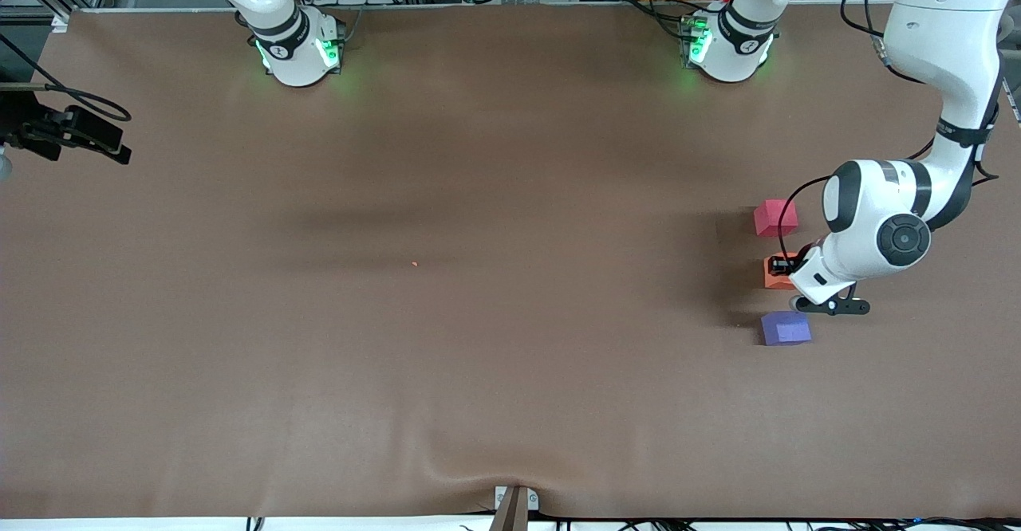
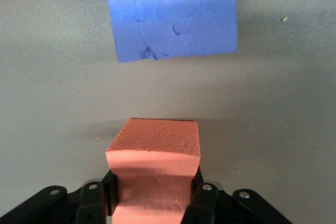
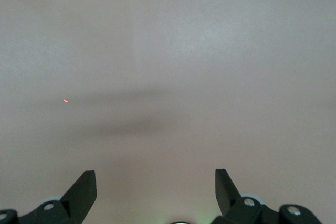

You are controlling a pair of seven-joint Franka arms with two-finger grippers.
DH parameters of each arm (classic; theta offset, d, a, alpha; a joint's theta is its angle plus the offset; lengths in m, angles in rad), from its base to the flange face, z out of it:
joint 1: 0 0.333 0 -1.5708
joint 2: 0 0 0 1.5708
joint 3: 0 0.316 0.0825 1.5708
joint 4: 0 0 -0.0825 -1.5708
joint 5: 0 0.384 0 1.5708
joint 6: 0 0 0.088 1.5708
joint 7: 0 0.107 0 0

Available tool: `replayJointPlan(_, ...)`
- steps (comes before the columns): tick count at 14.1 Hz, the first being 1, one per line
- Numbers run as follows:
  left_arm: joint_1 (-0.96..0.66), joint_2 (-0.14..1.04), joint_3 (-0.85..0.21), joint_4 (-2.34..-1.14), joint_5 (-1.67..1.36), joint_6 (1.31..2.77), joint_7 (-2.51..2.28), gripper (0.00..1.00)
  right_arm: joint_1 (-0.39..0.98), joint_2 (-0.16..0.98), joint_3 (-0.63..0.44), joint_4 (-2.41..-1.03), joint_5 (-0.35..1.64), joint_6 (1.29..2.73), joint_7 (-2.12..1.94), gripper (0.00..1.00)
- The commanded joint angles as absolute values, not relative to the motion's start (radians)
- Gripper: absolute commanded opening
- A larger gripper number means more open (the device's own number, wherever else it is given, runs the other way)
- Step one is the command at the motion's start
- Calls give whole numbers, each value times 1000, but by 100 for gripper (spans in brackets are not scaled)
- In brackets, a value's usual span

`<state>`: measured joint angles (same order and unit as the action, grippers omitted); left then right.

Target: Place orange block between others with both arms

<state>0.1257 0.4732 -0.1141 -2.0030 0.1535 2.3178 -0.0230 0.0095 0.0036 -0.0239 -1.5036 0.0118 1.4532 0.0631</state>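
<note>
The orange block [image 1: 775, 273] sits in the gap between the pinkish-red cube [image 1: 774, 218] and the purple cube [image 1: 786, 328], toward the left arm's end of the table, which is where the task wants it; the three make a short line running toward the front camera, with the red cube farthest from it and the purple one nearest. It is there because the left gripper [image 1: 786, 264] has it clamped: in the left wrist view the orange block [image 2: 154, 167] lies squeezed between the two black fingers [image 2: 202, 203], its soft sides bowed inward where the pads press, so the grip is firm and narrow. The block juts out ahead of the fingertips, with a strip of bare table between it and the purple cube [image 2: 170, 14], so the two are apart. Whether its underside rests on the table or hangs just above cannot be told, though the thin shadow at its edge suggests it is very low. By my reading the placing is nearly done and only the release is left; easing the fingers apart gently should keep the springy foam from hopping out of line. The right gripper [image 3: 155, 188] hangs over bare table [image 3: 210, 51] with its jaws spread wide and nothing between them; that arm waits.
</note>
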Motion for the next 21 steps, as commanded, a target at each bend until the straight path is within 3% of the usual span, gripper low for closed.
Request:
replayJointPlan(1,117,469,-120,-2010,179,2335,-32,0,-5,1,-12,-1514,-21,1468,63,100)
replayJointPlan(6,120,486,-120,-2005,178,2336,-32,0,-8,17,-12,-1513,-28,1499,64,100)
replayJointPlan(7,121,494,-120,-2000,178,2336,-32,24,-9,18,-12,-1513,-28,1499,64,100)
replayJointPlan(8,121,495,-120,-1997,178,2336,-32,76,-11,17,-12,-1513,-28,1499,64,100)
replayJointPlan(9,126,492,-120,-1988,176,2333,-29,100,-12,17,-12,-1513,-28,1499,64,100)
replayJointPlan(13,120,473,-121,-1941,167,2322,-38,100,-9,31,-12,-1513,-28,1500,64,100)
replayJointPlan(21,120,307,-138,-1717,166,2011,-41,100,-8,46,-11,-1513,-21,1502,66,100)
